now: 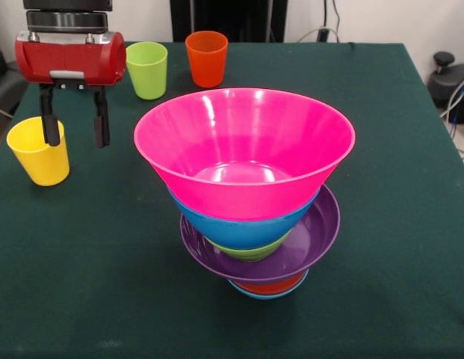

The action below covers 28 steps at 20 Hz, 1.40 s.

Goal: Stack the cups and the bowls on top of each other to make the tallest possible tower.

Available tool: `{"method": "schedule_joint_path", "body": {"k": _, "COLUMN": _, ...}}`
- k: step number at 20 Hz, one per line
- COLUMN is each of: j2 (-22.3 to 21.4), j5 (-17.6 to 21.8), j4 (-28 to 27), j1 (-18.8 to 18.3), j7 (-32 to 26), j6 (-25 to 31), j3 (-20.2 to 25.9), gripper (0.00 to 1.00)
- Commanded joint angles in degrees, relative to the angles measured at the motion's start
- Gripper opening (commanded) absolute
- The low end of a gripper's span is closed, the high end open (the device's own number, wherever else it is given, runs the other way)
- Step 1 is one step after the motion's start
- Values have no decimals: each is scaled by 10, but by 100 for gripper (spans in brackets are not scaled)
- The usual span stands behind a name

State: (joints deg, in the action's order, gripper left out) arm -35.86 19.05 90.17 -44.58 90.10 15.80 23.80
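Green cloth covers the desk [381,187]; the bowl tower [250,202], pink bowl [243,149] uppermost, stands near its front; the gripper [75,127] hangs with fingers apart beside the yellow cup [39,153]; green cup [147,69] and orange cup [206,57] stand behind; a pale wall [381,19] behind.

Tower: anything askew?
Yes. The tower widens upward: the pink bowl tops the blue bowl, and the purple bowl overhangs small bowls at the base, off-centre to the picture's right. It looks top-heavy.
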Motion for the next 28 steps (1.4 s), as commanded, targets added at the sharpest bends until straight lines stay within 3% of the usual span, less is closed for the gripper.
{"method": "schedule_joint_path", "body": {"k": 1, "j2": 36, "j5": 10, "j4": 26, "j1": 1, "j7": 42, "j6": -9, "j3": 17, "gripper": 100}}
{"method": "schedule_joint_path", "body": {"k": 9, "j2": 38, "j5": 11, "j4": 24, "j1": 0, "j7": 41, "j6": -8, "j3": 18, "gripper": 100}}
{"method": "schedule_joint_path", "body": {"k": 18, "j2": 5, "j5": 6, "j4": 42, "j1": -6, "j7": 37, "j6": 12, "j3": 17, "gripper": 100}}
{"method": "schedule_joint_path", "body": {"k": 28, "j2": 26, "j5": 13, "j4": 46, "j1": -14, "j7": 41, "j6": -11, "j3": 19, "gripper": 100}}
